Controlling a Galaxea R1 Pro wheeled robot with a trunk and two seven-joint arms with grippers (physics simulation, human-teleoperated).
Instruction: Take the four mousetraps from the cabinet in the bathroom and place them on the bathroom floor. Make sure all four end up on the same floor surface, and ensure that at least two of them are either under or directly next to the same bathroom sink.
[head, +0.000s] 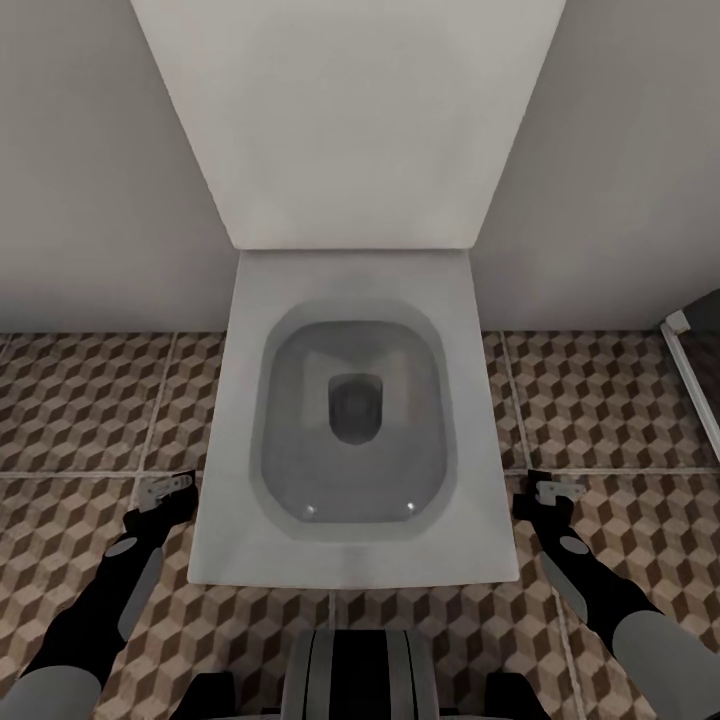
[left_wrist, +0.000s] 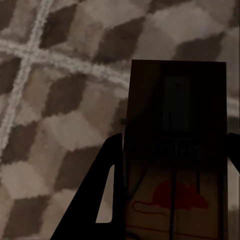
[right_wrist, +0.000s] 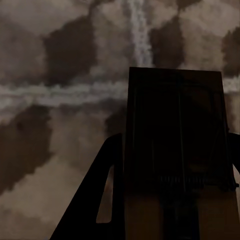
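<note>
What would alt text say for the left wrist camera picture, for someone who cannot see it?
A small flat brown wooden mousetrap, with dark wire parts and a red mouse drawing, sits gripped in the robot's left hand. Two black fingers show beside the board. Behind it, out of focus, lies the brown-and-beige cube-patterned tile floor with pale grout lines.
</note>
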